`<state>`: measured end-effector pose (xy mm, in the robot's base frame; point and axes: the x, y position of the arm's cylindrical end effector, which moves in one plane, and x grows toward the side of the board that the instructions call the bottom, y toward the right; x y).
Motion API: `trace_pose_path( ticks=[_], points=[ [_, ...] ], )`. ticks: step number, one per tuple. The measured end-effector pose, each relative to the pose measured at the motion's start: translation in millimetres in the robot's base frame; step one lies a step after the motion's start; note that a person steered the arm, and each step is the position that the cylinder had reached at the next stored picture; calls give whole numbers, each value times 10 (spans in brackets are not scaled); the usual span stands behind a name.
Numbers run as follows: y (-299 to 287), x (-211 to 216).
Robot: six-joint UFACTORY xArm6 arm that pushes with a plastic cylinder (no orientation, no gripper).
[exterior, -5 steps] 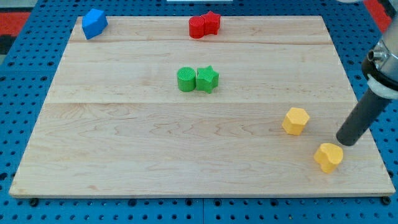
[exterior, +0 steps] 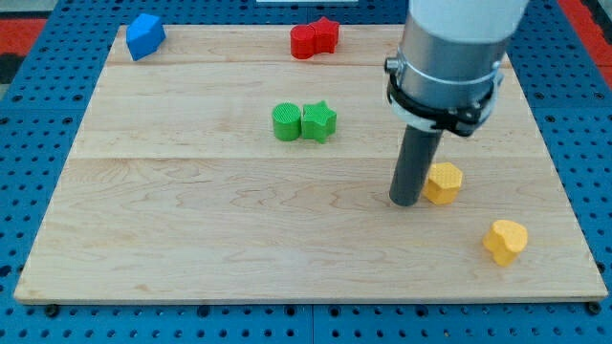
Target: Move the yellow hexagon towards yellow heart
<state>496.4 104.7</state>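
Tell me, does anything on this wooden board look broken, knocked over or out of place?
Nothing stands out. The blocks all sit flat on the board: blue block, red pair, green pair, yellow hexagon and heart. My tip sits right beside the yellow hexagon, on its left.

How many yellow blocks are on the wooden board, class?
2. The yellow hexagon sits right of centre, against my tip; the yellow heart lies toward the view's bottom right. None seems hidden.

My tip (exterior: pixel 405 202) rests on the board, rod upright.
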Motion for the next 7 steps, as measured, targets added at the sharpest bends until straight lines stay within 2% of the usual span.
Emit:
trace_pose_path(
  ticks=[2, 7],
  points=[
    [315, -284],
    [736, -299]
  ],
)
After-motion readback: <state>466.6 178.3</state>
